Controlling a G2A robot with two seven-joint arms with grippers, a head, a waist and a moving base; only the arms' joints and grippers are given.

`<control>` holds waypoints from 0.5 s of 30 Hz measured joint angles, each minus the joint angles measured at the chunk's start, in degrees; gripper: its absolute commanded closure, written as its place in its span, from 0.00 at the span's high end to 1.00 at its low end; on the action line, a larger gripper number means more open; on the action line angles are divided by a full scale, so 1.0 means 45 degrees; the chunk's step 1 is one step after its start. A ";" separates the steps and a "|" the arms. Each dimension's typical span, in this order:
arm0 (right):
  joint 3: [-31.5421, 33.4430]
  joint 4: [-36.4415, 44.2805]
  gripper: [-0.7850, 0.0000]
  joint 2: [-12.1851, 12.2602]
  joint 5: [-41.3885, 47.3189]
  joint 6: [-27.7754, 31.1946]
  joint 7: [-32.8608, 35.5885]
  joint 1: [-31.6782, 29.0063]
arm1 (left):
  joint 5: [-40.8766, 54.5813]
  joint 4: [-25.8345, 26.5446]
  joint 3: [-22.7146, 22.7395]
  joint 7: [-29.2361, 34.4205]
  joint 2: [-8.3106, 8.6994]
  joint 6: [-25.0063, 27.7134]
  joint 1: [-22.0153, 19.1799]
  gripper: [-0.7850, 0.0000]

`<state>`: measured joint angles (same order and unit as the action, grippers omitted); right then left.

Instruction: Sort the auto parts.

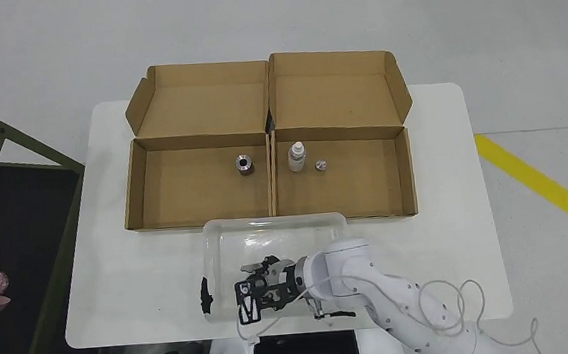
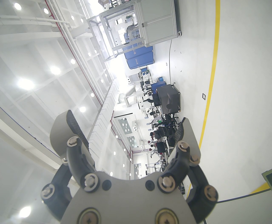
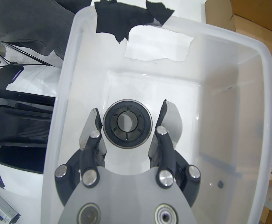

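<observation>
On the worktop (image 1: 448,224) two open boxes stand side by side toward the far edge. The left box (image 1: 179,185) holds a round metal part (image 1: 243,163) near the shared wall. The right box (image 1: 364,176) holds an upright white bottle (image 1: 297,156) with a small metal piece (image 1: 319,164) just beside it. A clear bin (image 1: 268,222) sits at the middle of the near edge, with black tape (image 1: 205,299) on its left rim. The right tool (image 1: 258,289) is down inside the bin's left half.

In the left wrist view the left tool (image 2: 127,116) is spread with nothing between its fingers, pointing away from the worktop into the room.

In the right wrist view the right tool is spread to either side of a bearing (image 3: 127,125) that lies flat on the bin floor. One pad (image 3: 98,121) is at the bearing's edge, touching or just beside it; I cannot tell which. The other pad (image 3: 162,112) stands apart. A small dark speck (image 3: 221,184) lies on the bin floor near a corner.
</observation>
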<state>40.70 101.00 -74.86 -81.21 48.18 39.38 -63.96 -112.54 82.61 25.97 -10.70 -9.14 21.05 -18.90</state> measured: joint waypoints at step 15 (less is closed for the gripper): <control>-0.0016 0.0095 0.00 -0.0005 0.0902 -0.0139 -0.0450 0.0343 | 0.0000 0.0000 0.0000 0.0000 0.0000 0.0000 0.0000 1.00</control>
<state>40.62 101.43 -74.88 -77.15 47.55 37.35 -62.42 -112.54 82.61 25.97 -10.70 -9.14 21.05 -18.90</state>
